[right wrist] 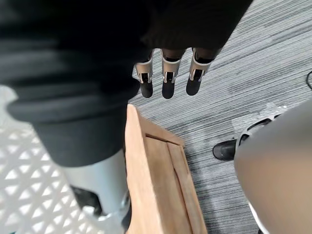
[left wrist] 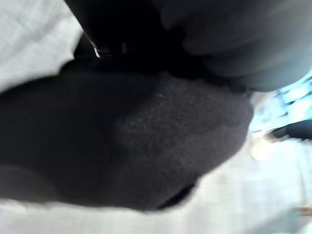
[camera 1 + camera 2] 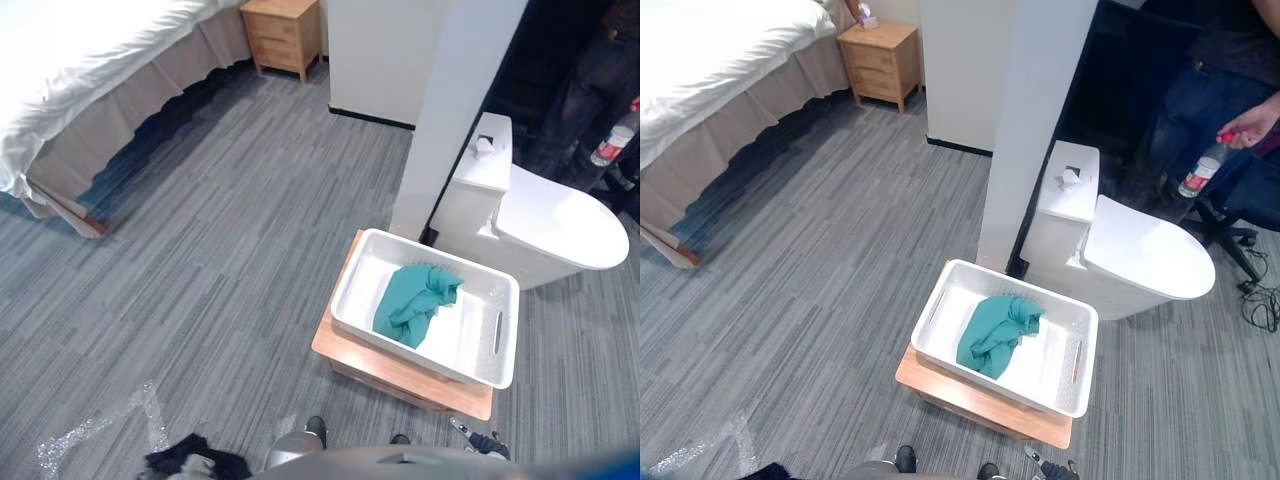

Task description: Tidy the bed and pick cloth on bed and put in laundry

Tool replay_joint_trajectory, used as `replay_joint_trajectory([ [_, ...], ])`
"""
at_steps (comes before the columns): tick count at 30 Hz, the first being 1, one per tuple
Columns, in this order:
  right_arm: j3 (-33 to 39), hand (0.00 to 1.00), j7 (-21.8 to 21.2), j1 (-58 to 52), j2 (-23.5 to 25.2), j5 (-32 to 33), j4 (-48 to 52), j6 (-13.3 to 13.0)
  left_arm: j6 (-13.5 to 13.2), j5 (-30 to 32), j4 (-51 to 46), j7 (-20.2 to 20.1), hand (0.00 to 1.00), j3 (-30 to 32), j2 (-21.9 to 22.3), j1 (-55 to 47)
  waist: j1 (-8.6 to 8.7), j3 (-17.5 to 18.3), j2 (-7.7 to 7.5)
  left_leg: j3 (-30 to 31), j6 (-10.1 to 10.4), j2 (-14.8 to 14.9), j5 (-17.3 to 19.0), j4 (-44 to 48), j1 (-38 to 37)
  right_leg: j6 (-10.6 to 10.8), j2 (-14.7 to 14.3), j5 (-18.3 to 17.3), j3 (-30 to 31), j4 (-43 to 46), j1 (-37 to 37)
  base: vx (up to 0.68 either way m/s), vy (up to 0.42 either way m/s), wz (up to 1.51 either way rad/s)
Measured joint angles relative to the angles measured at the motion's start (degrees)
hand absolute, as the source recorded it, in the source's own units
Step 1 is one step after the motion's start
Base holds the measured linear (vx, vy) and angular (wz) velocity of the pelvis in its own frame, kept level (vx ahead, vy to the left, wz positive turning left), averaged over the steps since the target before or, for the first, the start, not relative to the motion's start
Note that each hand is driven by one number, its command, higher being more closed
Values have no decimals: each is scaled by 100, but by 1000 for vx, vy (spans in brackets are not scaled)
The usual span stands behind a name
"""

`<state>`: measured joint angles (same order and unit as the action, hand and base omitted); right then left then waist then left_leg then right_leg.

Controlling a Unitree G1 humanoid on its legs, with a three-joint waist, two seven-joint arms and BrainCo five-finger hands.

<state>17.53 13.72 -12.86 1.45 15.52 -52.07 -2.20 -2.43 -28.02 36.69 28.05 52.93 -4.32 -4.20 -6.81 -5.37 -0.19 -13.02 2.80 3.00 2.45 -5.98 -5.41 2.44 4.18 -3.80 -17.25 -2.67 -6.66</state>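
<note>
R robot hand (image 1: 167,80) hangs w/ fingers straight, holding nothing, over the floor just in front of the wood surface (image 1: 156,180) edge. L robot hand (image 2: 122,146): holding a dark cloth, can't tell how its fingers are set. Teal cloth (image 3: 415,300) lies bunched in the white basket (image 3: 505,350) on that surface, just ahead, R side, long axis slanting across it. Bed (image 3: 90,60) is well apart, far L, so the L arm is prob. nearer for tidying.

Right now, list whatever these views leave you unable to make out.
Bed: top mostly cut off by the eye views' edge; any cloth there unknowable.
Left robot hand: in the left wrist view the blurred dark cloth it holds hides the fingers.
Teal cloth in basket: bunched, garment type unclear.
</note>
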Motion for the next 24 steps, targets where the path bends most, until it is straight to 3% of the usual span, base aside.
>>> replay_joint_trajectory([
  [1,-131,0,-55,-139,-83,18,113,-7,-83,-41,-712,17,100,18,-753,63,29,132,-108,89,0,9,-71,2,7,-49,-16,-48,15,87,3,125,22,19],
  [2,-142,0,-107,-164,-53,82,163,-7,-167,9,-961,-53,100,-92,-1145,41,70,149,-138,96,-10,21,-80,1,-1,-20,-9,-111,47,176,18,97,47,10],
  [3,-67,0,-126,-232,-36,197,395,-13,-445,219,-1477,-64,100,-147,-1771,-54,94,148,-133,13,11,52,5,-1,-41,-23,-4,-182,187,348,76,52,93,-16],
  [4,35,0,-141,-347,-101,206,595,-49,-775,373,-1875,-72,100,-30,-2006,-165,90,193,-86,-25,-62,37,-30,9,-60,-27,17,-180,289,442,159,38,100,-23],
  [6,89,0,-190,-439,-210,182,596,-45,-1058,412,-1875,-28,100,120,-2102,141,96,269,23,-88,-72,-35,-40,39,-93,-32,74,-179,374,465,187,39,111,-5],
  [7,130,0,-212,-471,-216,175,593,-33,-1105,386,-1589,-8,100,101,-2154,512,67,275,27,-73,-72,-77,-40,39,-100,-31,99,-179,416,453,166,34,112,21],
  [8,139,0,-258,-430,-218,151,475,-16,-1053,359,-791,82,100,-120,-2506,1216,42,268,37,-43,-71,-104,-39,40,-124,-30,122,-179,432,389,88,20,62,21],
  [9,138,0,-273,-396,-210,124,407,-3,-988,319,-581,121,100,-342,-2681,1439,33,283,10,-36,-69,-103,-38,40,-134,-30,130,-179,455,367,50,-7,10,19],
  [12,148,0,-285,-228,-149,-71,204,-9,-819,453,-1364,236,100,-1805,-2975,2043,119,367,-132,-32,-69,-79,-39,42,-164,-29,116,-180,546,354,20,-13,-19,-3],
  [14,188,0,-251,-73,-170,-120,11,-44,-795,1198,-2433,254,100,-2720,-2711,2125,272,370,-162,-46,-85,-112,-49,42,-148,-29,140,-180,632,378,75,-58,3,-16],
  [16,216,0,-244,7,-164,-121,-131,-34,-796,1739,-2891,232,100,-3225,-2277,2201,351,327,-93,-82,-97,-151,-56,41,-137,-27,175,-180,755,382,132,-66,21,-20],
  [17,213,0,-254,53,-156,-128,-291,21,-782,2100,-2975,241,100,-3729,-1768,2436,454,275,-14,-100,-122,-183,-71,41,-125,-20,190,-177,830,380,162,-73,19,-18],
  [22,279,0,-209,257,-252,-297,-411,121,-607,2762,-2976,119,100,-5584,-730,3009,771,-6,239,-288,-156,-183,-92,42,-168,36,184,-143,1088,409,231,-53,3,-21],
  [24,274,0,-186,293,-251,-352,-417,152,-601,2791,-2991,34,100,-6025,-538,3117,808,-11,238,-396,-156,-148,-91,42,-186,38,144,-141,1198,414,275,5,-31,-29],
])
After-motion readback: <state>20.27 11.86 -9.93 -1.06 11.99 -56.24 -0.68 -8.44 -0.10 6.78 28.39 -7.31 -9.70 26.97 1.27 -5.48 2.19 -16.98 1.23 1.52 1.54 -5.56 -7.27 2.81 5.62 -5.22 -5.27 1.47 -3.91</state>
